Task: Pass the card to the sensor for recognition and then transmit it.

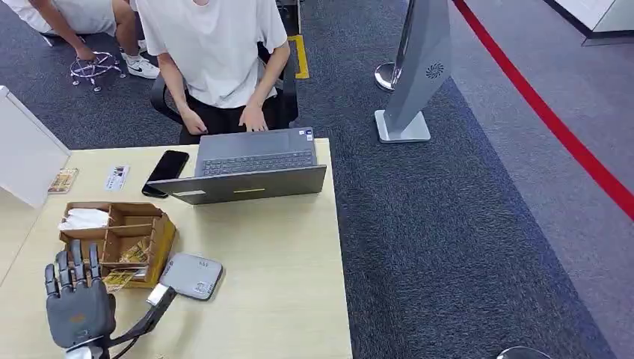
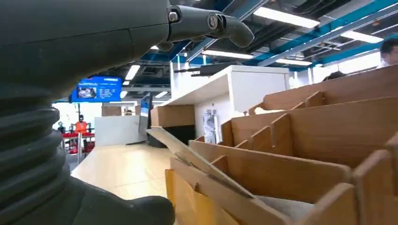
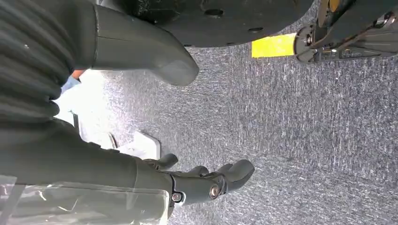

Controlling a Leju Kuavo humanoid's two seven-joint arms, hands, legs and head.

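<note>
Head view shows a pale wooden table (image 1: 284, 277) on dark grey carpet (image 1: 448, 247) crossed by a red barrier belt above the floor. At the table's far edge an open laptop (image 1: 250, 168) faces a seated person (image 1: 217, 60) in a white shirt, with a black phone (image 1: 166, 168) just beside it. A white panel (image 1: 26, 149) stands at the left edge, and a grey sign stand (image 1: 415, 75) is on the carpet well apart from the table. A wooden box (image 1: 123, 235) with compartments sits near the front left; cards (image 1: 123, 273) lie in its nearest compartments, one leaning at the front wall. The grey sensor (image 1: 192, 275) lies flat just beside the box. The left hand (image 1: 75, 295) hovers upright in front of the box, fingers extended and apart, holding nothing. Left wrist view shows the box dividers close up, and a ceiling with strip lights and blue beams. Right wrist view shows the right hand (image 3: 155, 164) hanging over carpet, fingers loosely curved and empty.
</note>
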